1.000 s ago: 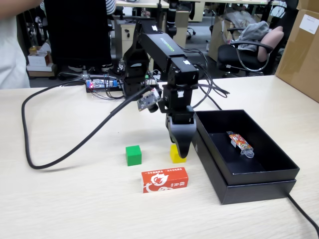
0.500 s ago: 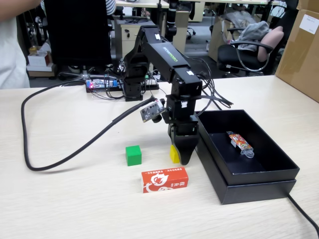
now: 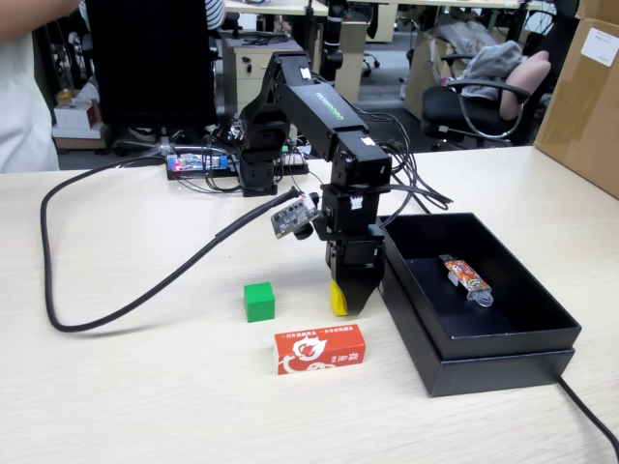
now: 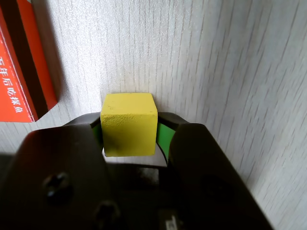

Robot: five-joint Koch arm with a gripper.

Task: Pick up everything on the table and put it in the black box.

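Yellow cube (image 4: 128, 123) clamped in gripper (image 4: 129, 136); beside black box (image 3: 503, 343).

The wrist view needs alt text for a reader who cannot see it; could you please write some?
A yellow cube sits clamped between the two black jaws of the gripper, seen from directly above against a pale wood-grain table. Part of a red box with white lettering lies at the upper left edge.

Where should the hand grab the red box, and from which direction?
Across the red box's short width, coming straight down from above. It lies flat and long on the table, so its narrow sides likely fit between the jaws. The hand holds the yellow cube now.
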